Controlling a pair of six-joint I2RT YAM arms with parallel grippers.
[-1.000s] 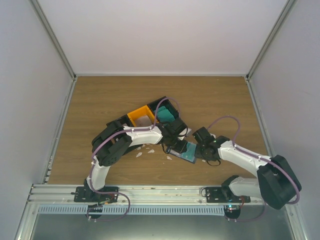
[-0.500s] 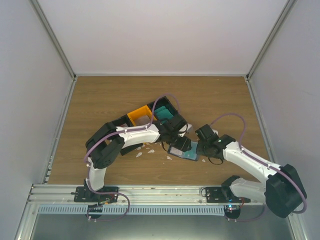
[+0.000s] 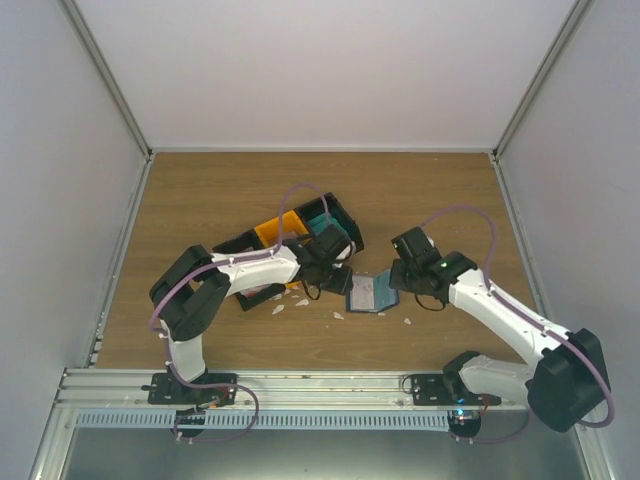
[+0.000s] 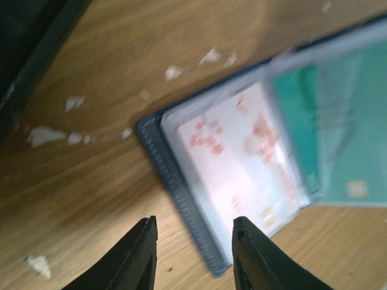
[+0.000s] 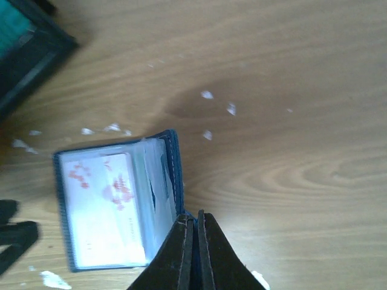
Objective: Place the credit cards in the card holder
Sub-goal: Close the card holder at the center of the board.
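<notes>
Wood-grain bench (image 3: 200, 200) fills the floor of a white-walled booth, and a row of small bins sits near the middle of the overhead view. The black bin (image 3: 352, 232) at the row's upper right end holds a stack of teal cards (image 3: 322, 225). The orange bin (image 3: 268, 232) beside it is partly covered by the left arm, so its contents cannot be told. Just right of centre the card holder (image 3: 368, 294) lies open on the bench with its right flap lifted. A white card with red blotches (image 4: 242, 163) sits in its clear left pocket, and a teal card (image 4: 326, 133) sits in the pocket next to it. Small white scraps (image 5: 207, 94) are scattered on the wood around it. The left pincer (image 4: 196, 254) stands moderately open above the holder's near left corner, with nothing between its fingers. The right pincer (image 5: 193, 241) has its fingers pressed almost together at the lower centre of its own view, pinching the holder's right-hand edge near the lower corner.
</notes>
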